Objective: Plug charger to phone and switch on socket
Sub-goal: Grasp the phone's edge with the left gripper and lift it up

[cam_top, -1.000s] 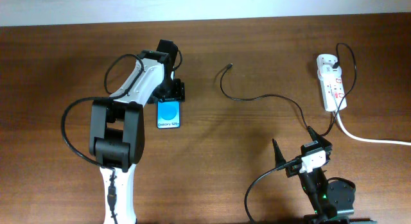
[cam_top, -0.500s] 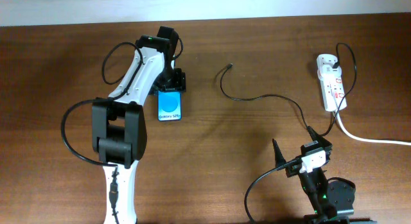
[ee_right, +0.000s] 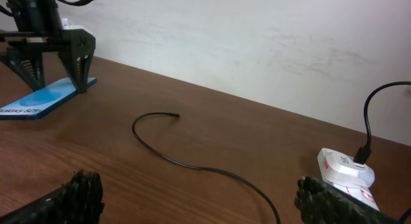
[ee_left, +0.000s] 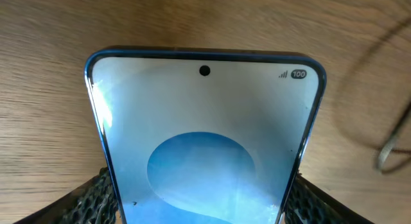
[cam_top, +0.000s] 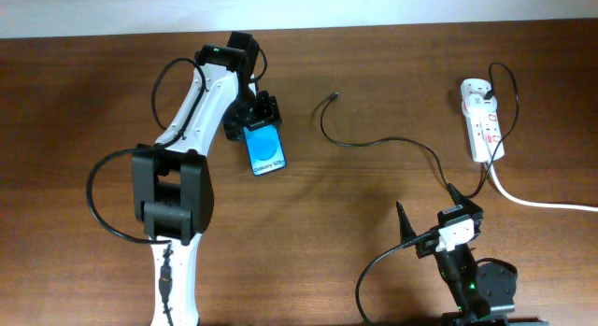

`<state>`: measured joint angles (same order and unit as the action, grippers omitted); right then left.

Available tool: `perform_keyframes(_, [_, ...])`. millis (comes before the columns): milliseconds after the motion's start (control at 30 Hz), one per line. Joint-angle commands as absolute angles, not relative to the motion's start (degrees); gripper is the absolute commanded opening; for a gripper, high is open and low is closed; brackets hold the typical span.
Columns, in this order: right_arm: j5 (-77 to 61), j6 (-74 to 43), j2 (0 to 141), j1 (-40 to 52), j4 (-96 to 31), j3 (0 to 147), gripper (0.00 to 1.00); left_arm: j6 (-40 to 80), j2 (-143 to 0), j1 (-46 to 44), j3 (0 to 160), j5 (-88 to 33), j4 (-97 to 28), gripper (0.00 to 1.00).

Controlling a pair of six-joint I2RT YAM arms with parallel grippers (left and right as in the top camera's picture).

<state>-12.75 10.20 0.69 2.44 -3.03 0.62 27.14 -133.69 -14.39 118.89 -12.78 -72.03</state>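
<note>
Because the phone (cam_top: 268, 154), held above the worktop (cam_top: 84, 92) left of the charger (cam_top: 374, 142), is thin and slippery, grip its side edges, where your left hand (cam_top: 259, 117) is clamped.

Lower half of the phone (ee_left: 204, 140) past the left wrist view's bottom edge

Wooden table (cam_top: 374, 205) bears charger (cam_top: 374, 142) (loosely curved), socket (cam_top: 483, 120); phone is held above it.

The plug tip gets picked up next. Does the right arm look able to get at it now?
Probably yes: the right gripper is open and empty, nothing stands between it and the charger's plug tip, and the left gripper with the phone is well aside.
</note>
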Motion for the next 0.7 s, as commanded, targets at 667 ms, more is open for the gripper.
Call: perform_keyframes(667, [-14.41,-10.02,2.5,2.22,-8.93,5.91,0.98,47.33,-133.38,-6.55,121.23,-32.21,-80.34,0.0])
